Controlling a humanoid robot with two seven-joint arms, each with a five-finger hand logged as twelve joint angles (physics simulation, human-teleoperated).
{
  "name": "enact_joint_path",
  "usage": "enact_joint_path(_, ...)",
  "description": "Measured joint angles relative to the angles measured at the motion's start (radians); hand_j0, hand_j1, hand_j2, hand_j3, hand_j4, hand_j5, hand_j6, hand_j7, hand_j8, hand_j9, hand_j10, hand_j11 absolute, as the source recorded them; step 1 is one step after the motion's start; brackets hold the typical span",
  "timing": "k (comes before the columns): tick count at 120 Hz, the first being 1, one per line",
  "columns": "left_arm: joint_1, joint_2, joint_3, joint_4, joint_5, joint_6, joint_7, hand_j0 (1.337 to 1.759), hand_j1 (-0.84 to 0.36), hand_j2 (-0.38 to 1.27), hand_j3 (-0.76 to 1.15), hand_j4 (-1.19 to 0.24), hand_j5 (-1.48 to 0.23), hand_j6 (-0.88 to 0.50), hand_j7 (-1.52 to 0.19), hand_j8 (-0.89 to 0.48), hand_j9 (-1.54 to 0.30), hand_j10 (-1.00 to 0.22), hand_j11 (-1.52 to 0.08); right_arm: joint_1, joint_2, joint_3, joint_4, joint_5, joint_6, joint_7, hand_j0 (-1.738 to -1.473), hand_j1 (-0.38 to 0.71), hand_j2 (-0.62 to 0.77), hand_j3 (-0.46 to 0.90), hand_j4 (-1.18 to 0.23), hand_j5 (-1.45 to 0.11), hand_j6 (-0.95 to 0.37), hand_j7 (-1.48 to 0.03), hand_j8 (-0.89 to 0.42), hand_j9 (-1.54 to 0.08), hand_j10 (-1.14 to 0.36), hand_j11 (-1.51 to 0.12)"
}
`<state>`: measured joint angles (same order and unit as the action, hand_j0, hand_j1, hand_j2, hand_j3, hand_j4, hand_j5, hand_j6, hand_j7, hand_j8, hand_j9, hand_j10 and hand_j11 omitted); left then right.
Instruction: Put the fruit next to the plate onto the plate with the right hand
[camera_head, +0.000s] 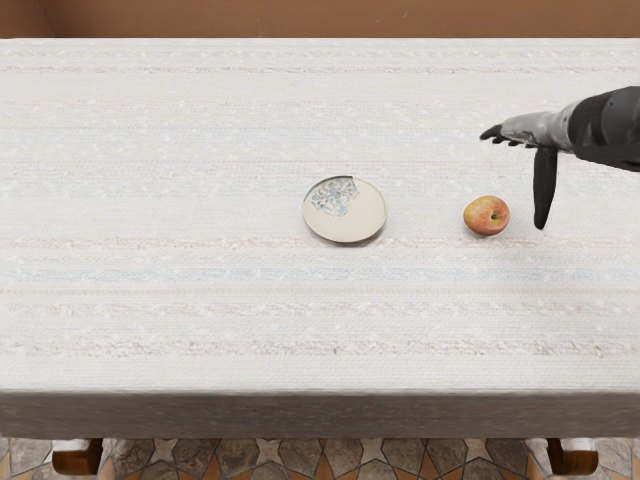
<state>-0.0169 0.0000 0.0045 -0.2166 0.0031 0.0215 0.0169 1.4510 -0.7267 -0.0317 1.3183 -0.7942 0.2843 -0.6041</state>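
At the centre of the table (150, 330), one round plate (368, 222) lies flat on the pale striped cloth. Its whole face is visible, cream with a blue-grey pattern in the upper-left part, and only that pattern shows on it. One plate, one fruit, one hand in view.

The fruit is an apple (486, 215), red with a yellow-orange flush and a small dark stem dimple turned toward the right. It rests on the cloth to the right of the plate, clearly apart from the rim.

My right hand (535, 130) enters from the right edge above and to the right of the apple. It is open and holds nothing: the fingers (495, 133) reach leftward, and one long dark digit points down, its tip just beside the apple without touching it.
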Motion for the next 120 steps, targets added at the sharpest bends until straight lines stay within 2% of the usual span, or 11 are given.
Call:
enact_joint_path(17, 0.000, 0.000, 0.000, 0.000, 0.000, 0.000, 0.000, 1.658, 0.35, 0.00, 0.00, 0.00, 0.00, 0.00, 0.00, 0.00, 0.00, 0.00, 0.00, -0.091, -0.007, -0.003, 0.115, -0.098, -0.196, -0.003, -1.658, -0.32, 0.00, 0.00, -0.03, -0.03, -0.03, -0.03, -0.03, -0.03, -0.03, -0.03)
enact_joint_path(34, 0.000, 0.000, 0.000, 0.000, 0.000, 0.000, 0.000, 1.658, 0.35, 0.00, 0.00, 0.00, 0.00, 0.00, 0.00, 0.00, 0.00, 0.00, 0.00, -0.164, -0.004, -0.003, 0.151, -0.135, -0.260, -0.004, -1.658, -0.32, 0.00, 0.00, -0.03, -0.03, -0.03, -0.03, -0.03, -0.03, -0.03, -0.03)
enact_joint_path(69, 0.000, 0.000, 0.000, 0.000, 0.000, 0.000, 0.000, 1.658, 0.35, 0.00, 0.00, 0.00, 0.00, 0.00, 0.00, 0.00, 0.00, 0.00, 0.00, -0.218, 0.124, -0.003, 0.005, -0.215, -0.324, -0.005, -1.658, -0.32, 0.00, 0.00, -0.03, -0.03, -0.03, -0.03, -0.03, -0.03, -0.03, -0.03)
enact_joint_path(120, 0.000, 0.000, 0.000, 0.000, 0.000, 0.000, 0.000, 1.658, 0.35, 0.00, 0.00, 0.00, 0.00, 0.00, 0.00, 0.00, 0.00, 0.00, 0.00, -0.242, 0.172, -0.004, -0.064, -0.255, -0.376, -0.006, -1.658, -0.32, 0.00, 0.00, -0.03, -0.03, -0.03, -0.03, -0.03, -0.03, -0.03, -0.03)
